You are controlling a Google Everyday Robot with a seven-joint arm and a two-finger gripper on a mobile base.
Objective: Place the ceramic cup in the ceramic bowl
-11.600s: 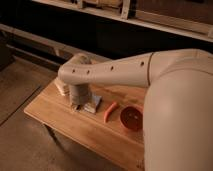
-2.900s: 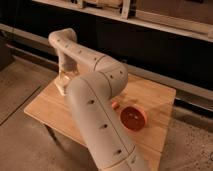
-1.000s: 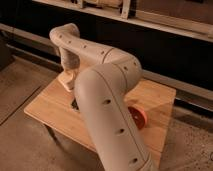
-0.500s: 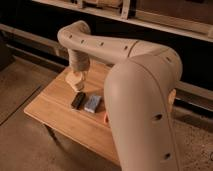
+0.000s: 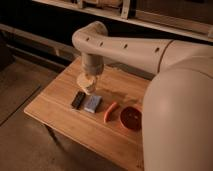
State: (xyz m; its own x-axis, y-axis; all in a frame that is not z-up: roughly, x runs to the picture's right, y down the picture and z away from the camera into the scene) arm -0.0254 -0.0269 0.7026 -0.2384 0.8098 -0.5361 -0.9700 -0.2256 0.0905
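Note:
The cream-white ceramic cup (image 5: pixel 84 80) hangs above the wooden table (image 5: pixel 55 102), held at the end of my arm. My gripper (image 5: pixel 89 87) is shut on it, pointing down from the wrist over the table's middle-left. The red-orange ceramic bowl (image 5: pixel 131 118) sits on the table to the right and nearer the front, well apart from the cup. My large cream arm partly covers the bowl's right edge.
Just below the cup lie a black block (image 5: pixel 78 99) and a grey-blue rectangular block (image 5: pixel 93 103). A slim orange carrot-like piece (image 5: pixel 110 112) lies between the blue block and the bowl. A dark shelf unit (image 5: pixel 60 30) runs behind the table.
The arm has swung rightward, carrying the cup from the table's back-left toward its middle. The bowl, hidden by the arm half a second ago, now shows.

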